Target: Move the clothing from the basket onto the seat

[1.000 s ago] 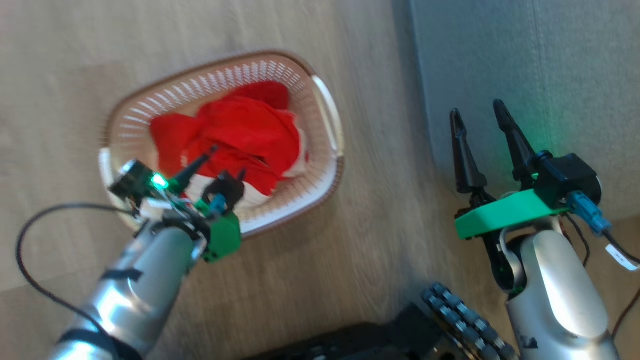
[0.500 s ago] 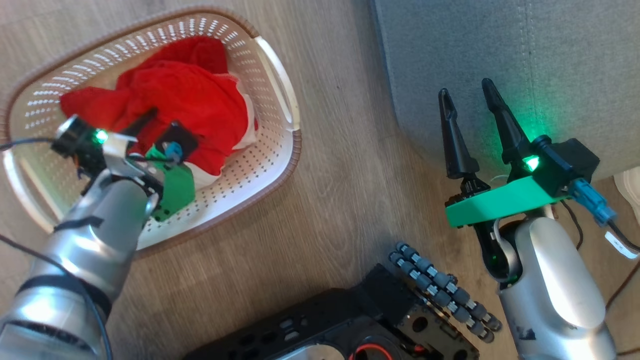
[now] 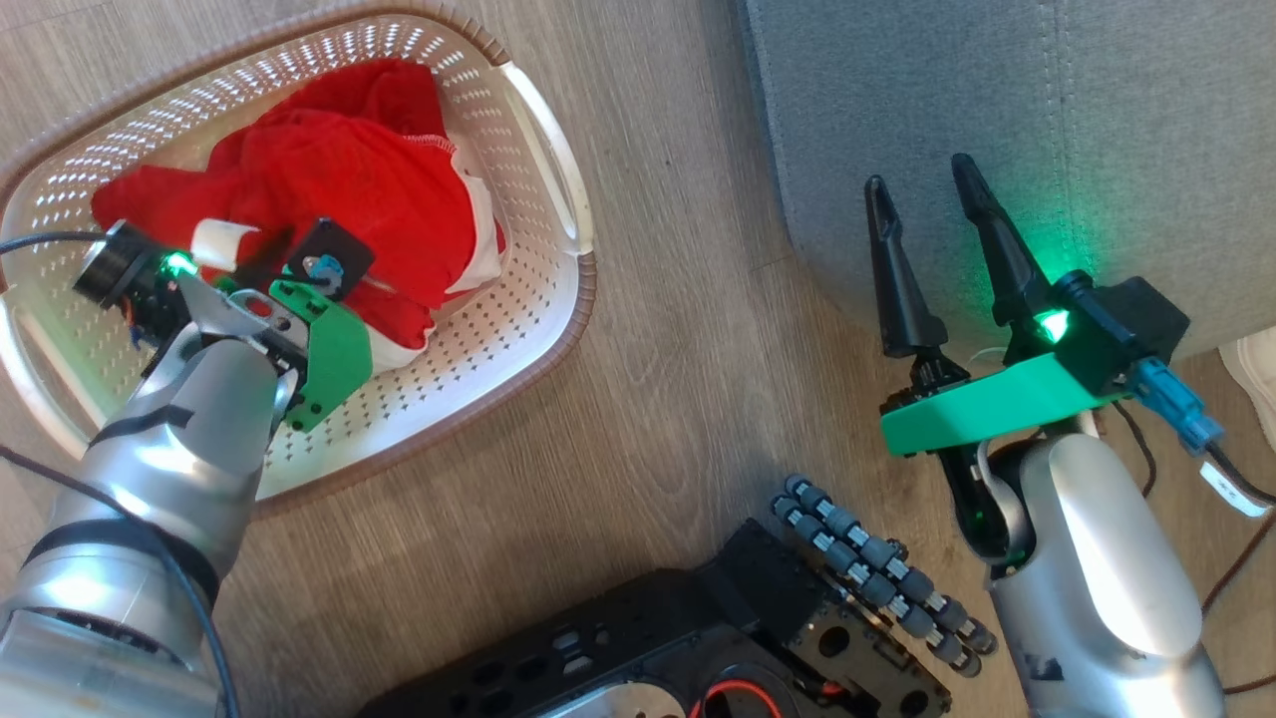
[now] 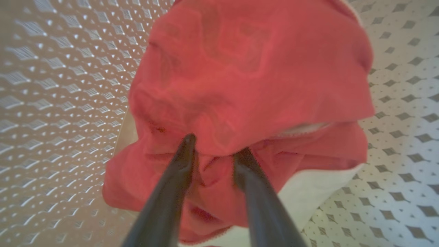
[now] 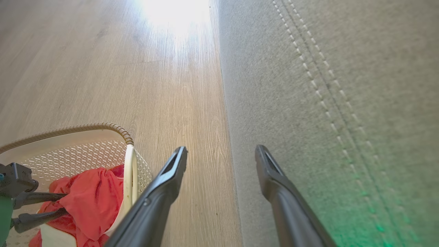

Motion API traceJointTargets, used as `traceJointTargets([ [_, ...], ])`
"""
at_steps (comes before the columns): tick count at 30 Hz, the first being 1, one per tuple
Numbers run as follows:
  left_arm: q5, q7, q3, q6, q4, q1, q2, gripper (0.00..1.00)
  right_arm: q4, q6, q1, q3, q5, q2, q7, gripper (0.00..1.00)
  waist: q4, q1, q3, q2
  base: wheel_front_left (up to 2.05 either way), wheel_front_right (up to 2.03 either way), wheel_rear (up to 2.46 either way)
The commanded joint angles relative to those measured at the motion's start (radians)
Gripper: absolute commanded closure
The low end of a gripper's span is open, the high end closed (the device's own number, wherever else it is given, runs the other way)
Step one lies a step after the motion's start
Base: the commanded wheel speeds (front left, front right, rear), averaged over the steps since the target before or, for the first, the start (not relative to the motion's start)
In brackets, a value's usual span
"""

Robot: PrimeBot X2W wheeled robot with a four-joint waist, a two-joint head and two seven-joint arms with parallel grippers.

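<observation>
The cream perforated basket stands on the floor at the upper left, with the red and white clothing heaped inside. My left gripper is down in the basket, open, its two fingertips pressed into the red clothing with a fold of fabric between them. The right wrist view shows the left gripper from the side against the clothing. My right gripper is open and holds nothing, hovering at the edge of the grey seat. The seat's double seam shows.
Wooden floor lies between basket and seat. My black base with its roller wheels sits at the bottom centre. Cables trail off the right wrist, and a white object lies at the right edge.
The head camera has shifted, so the basket sits further left and up. My left gripper has gone down into the basket onto the red clothing. The right gripper has held its pose.
</observation>
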State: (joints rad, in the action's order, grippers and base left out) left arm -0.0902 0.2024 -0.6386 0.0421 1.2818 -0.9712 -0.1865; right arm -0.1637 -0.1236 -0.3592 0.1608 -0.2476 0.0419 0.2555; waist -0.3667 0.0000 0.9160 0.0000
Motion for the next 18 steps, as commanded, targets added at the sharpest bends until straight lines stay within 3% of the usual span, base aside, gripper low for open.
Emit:
traceJointTargets([
  [1, 0.021, 0.0, 0.026, -0.01, 0.002, 0.019, -0.008, 1.0, 0.017, -0.007, 0.029, 0.02, -0.004, 0.008, 0.006, 0.0, 0.002, 0.0, -0.002, 0.0, 0.0, 0.0, 0.0],
  [10, 0.068, 0.031, 0.05, -0.004, 0.005, 0.013, 0.004, 1.0, 0.005, -0.007, -0.008, 0.027, 0.004, 0.008, 0.006, 0.0, 0.017, 0.0, -0.02, 0.0, 0.0, 0.0, 0.0],
  [18, 0.106, 0.058, 0.06, 0.02, -0.036, 0.053, 0.05, 1.0, -0.021, -0.007, -0.014, 0.003, 0.055, 0.008, 0.006, 0.0, 0.087, 0.0, -0.133, 0.0, 0.0, 0.0, 0.0],
])
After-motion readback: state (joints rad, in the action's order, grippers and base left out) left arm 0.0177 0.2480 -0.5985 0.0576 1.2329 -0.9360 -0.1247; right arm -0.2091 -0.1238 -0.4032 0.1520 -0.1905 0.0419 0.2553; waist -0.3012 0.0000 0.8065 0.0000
